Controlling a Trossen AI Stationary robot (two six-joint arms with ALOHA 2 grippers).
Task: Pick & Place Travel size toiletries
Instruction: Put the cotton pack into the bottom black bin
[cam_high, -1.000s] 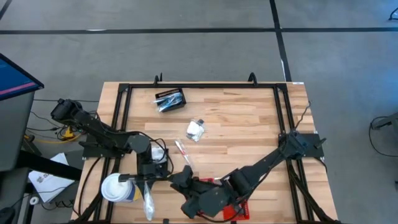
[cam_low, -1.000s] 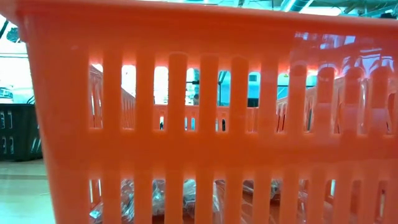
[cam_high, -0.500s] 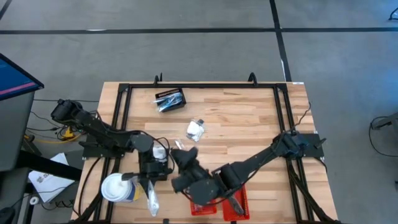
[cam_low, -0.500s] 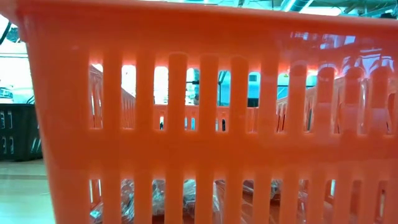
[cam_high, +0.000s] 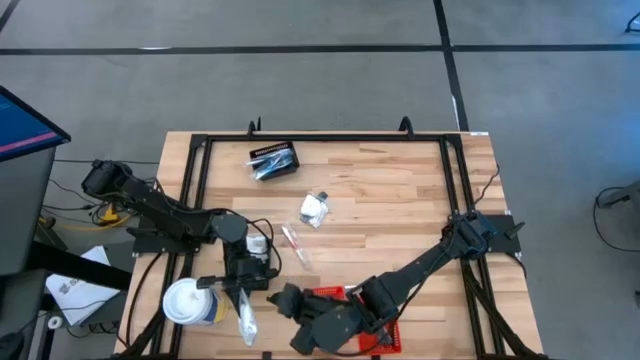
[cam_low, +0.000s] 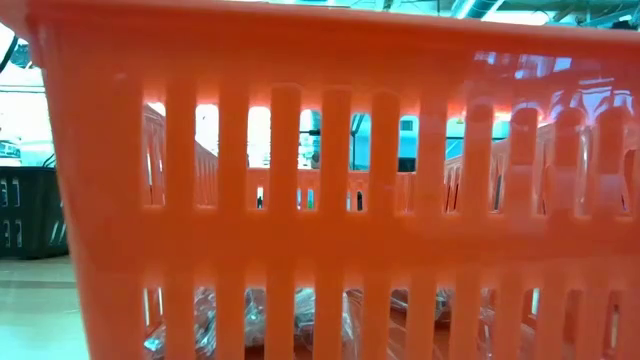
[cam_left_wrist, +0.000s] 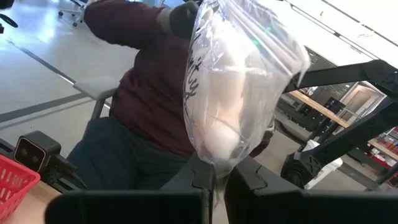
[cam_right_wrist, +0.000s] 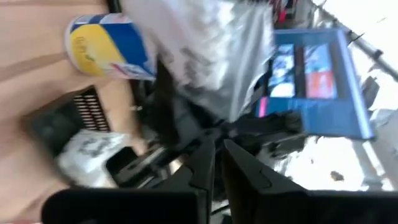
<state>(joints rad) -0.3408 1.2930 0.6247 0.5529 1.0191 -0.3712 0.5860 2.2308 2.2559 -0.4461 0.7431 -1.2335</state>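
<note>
My left gripper (cam_high: 240, 288) is shut on a clear plastic bag (cam_high: 243, 320) with something white inside, next to the large white lidded cup (cam_high: 184, 302) at the near left. My right gripper (cam_high: 284, 298) hovers just right of the bag, by the red basket (cam_high: 352, 298); its fingers (cam_right_wrist: 216, 148) stand together with nothing seen between them. A thin pinkish tube (cam_high: 293, 243) and a clear-wrapped packet (cam_high: 314, 208) lie flat mid-table. A black basket (cam_high: 273, 160) with silvery items stands far back. My left gripper pinches the end of the clear bag (cam_left_wrist: 215, 163) between its two fingers, coming at it about level. The bag (cam_left_wrist: 239, 81) runs on beyond the fingertips toward the table's near edge, its white contents bulging close to the fingers.
The low view is filled by the red basket's slotted wall (cam_low: 330, 230), with clear-wrapped packets (cam_low: 250, 320) lying on its floor. A person in a dark red top (cam_left_wrist: 149, 99) sits beyond the table's near edge. Black rails (cam_high: 320, 138) frame the table; bare wood lies at the centre right.
My right gripper went toward the far edge, over the pinkish tube, then came back toward the near edge beside the bag, rolling as it went; its fingers have come together. The tube lies where it was. My left gripper and the bag have shifted slightly down and to the right.
</note>
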